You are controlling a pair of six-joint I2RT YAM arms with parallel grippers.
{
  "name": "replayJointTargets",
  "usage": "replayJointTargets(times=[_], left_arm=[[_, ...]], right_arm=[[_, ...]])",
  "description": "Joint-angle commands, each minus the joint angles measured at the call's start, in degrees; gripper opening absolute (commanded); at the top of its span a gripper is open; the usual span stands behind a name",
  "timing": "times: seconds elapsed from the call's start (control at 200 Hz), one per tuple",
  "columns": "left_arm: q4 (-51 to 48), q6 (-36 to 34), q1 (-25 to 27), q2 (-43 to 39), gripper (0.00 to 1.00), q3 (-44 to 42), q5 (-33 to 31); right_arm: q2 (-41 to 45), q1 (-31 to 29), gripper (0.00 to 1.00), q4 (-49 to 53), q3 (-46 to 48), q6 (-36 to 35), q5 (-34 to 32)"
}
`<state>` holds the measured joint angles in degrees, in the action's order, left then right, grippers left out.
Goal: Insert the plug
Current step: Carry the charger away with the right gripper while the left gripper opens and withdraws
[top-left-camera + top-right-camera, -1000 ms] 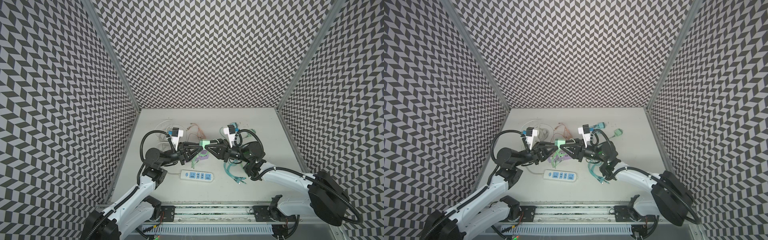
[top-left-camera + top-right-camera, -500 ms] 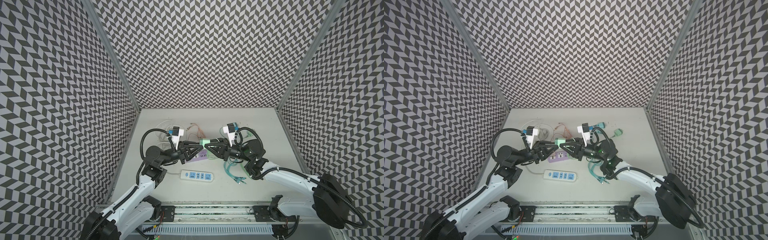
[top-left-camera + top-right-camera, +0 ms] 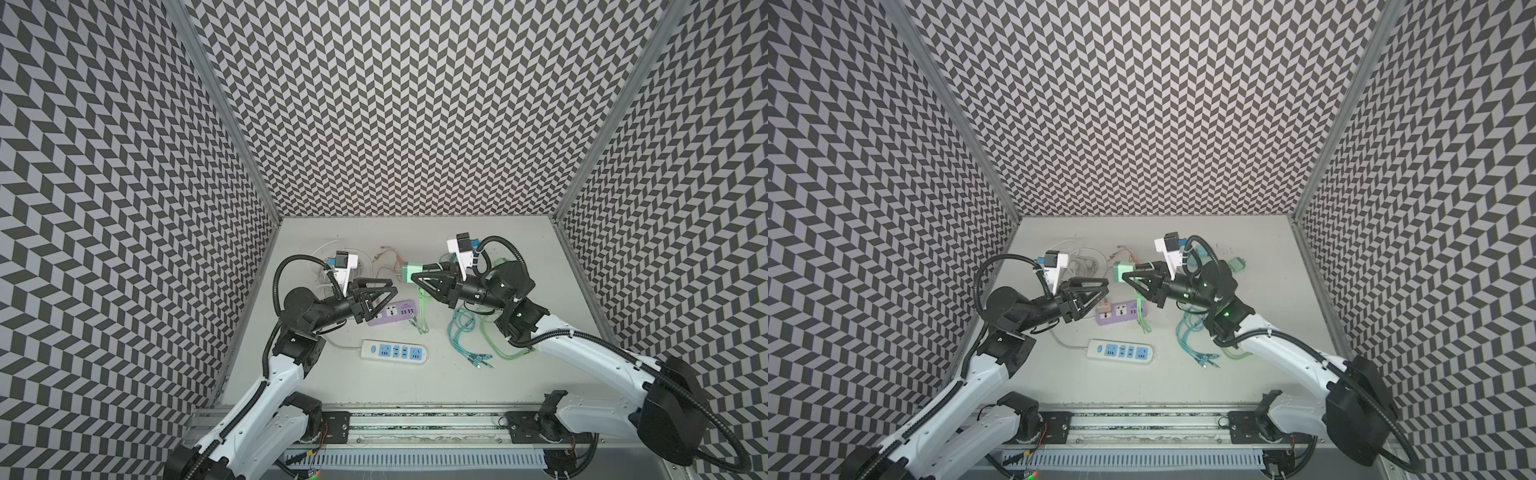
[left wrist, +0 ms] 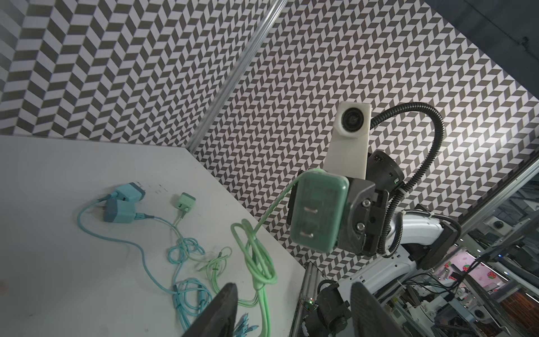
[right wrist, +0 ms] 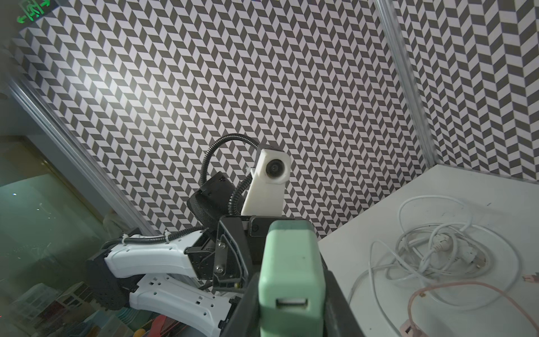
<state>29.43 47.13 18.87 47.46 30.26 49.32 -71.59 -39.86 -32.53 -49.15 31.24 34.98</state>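
Above the table (image 3: 415,386), my left gripper (image 3: 388,292) stands parted and empty at the 9 o'clock end of the purple strip (image 3: 397,318). My right gripper (image 3: 417,276) pinches the green plug (image 3: 406,272) in mid-air, at the strip's 12 o'clock.

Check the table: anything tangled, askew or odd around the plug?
Yes. The green plug in the right gripper is off the table, and its cable trails down into a knotted loop that could snag. Teal cables lie tangled beside the purple power strip. Nothing looks damaged.
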Motion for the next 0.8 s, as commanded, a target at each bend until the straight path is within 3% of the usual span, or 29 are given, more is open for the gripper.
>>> replayJointTargets(times=[0.0, 0.295, 0.451, 0.796], left_arm=[[-4.0, -1.01, -0.68, -2.76, 0.65, -1.18, -1.35], [-12.43, -0.7, -2.86, -6.28, 0.64, -4.26, -7.94], [-18.75, -1.23, -4.18, -7.95, 0.64, -5.86, -13.96], [-25.24, -2.58, -7.21, -7.49, 0.64, -9.16, -21.31]], right_arm=[[-0.69, 2.69, 0.12, 2.01, -3.03, -3.51, 2.36], [-8.21, 7.72, 0.12, 12.69, -11.79, -13.23, 2.73], [-13.35, 8.82, 0.12, 18.39, -16.64, -19.58, -0.94], [-25.66, 9.29, 0.11, 22.48, -24.8, -25.95, 0.08]])
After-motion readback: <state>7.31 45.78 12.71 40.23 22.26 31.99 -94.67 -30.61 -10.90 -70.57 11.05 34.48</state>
